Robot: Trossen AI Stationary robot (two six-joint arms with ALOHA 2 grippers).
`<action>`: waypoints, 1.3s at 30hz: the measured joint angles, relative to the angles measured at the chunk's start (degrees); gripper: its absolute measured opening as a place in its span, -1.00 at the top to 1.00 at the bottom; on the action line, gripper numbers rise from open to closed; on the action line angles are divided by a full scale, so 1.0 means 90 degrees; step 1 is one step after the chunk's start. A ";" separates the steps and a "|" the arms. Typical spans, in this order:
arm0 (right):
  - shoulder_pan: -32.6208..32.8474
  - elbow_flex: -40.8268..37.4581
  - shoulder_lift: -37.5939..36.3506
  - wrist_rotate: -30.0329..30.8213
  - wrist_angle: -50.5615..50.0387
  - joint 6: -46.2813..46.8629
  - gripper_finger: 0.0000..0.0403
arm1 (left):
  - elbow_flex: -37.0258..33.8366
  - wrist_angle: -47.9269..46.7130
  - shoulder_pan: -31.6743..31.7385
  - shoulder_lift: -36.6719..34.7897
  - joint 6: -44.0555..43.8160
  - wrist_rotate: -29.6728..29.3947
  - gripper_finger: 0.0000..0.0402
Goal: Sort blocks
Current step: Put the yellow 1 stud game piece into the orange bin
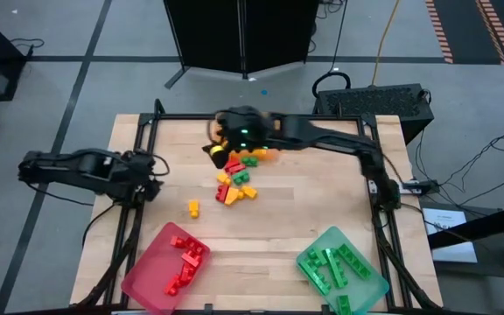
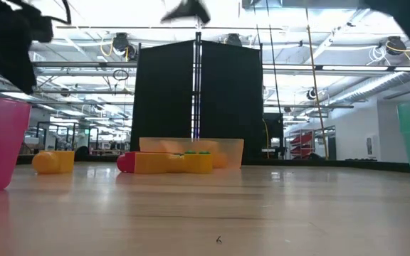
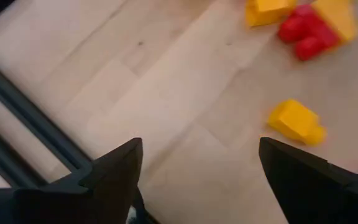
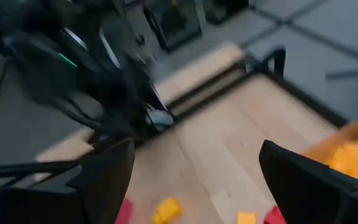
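Note:
Several loose blocks (image 1: 234,182), red, yellow, orange and green, lie in a pile at the table's middle. One yellow block (image 1: 193,208) lies apart, nearer the red tray. My left gripper (image 1: 153,182) hovers open at the table's left side; its wrist view shows the lone yellow block (image 3: 296,121) ahead of the left gripper (image 3: 197,146). My right gripper (image 1: 227,144) is open above the far end of the pile, beside the orange tray (image 1: 262,155). In its wrist view the right gripper (image 4: 194,146) holds nothing, and the orange tray (image 4: 352,152) shows at one side.
The red tray (image 1: 147,280) with red blocks sits at the near left. The green tray (image 1: 370,284) with green blocks sits at the near right. Bare wood lies between them. A black frame (image 1: 138,149) edges the table's left and right sides.

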 joint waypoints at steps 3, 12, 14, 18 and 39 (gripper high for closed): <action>0.0284 -0.0005 -0.0534 0.0561 -0.0081 -0.0096 -0.67 | -0.0060 0.0360 0.0025 0.0481 -0.0113 -0.0156 -0.49; 0.1055 -0.0007 -0.1478 0.2103 -0.0328 -0.0213 -0.67 | -0.0072 0.1585 0.0056 0.2291 -0.0795 0.0642 -0.02; 0.1191 -0.0010 -0.1543 0.2175 -0.0336 -0.0256 -0.67 | -0.0070 0.1866 0.0056 0.2685 -0.1110 0.0737 0.16; 0.1389 -0.0010 -0.1600 0.2311 -0.0373 -0.0276 -0.67 | -0.0072 0.2021 0.0054 0.3395 -0.1705 0.0759 0.58; 0.1811 -0.0017 -0.1585 0.2265 -0.1148 -0.0134 -0.67 | -0.0997 0.4137 -0.0371 0.4262 -0.3817 0.1853 0.95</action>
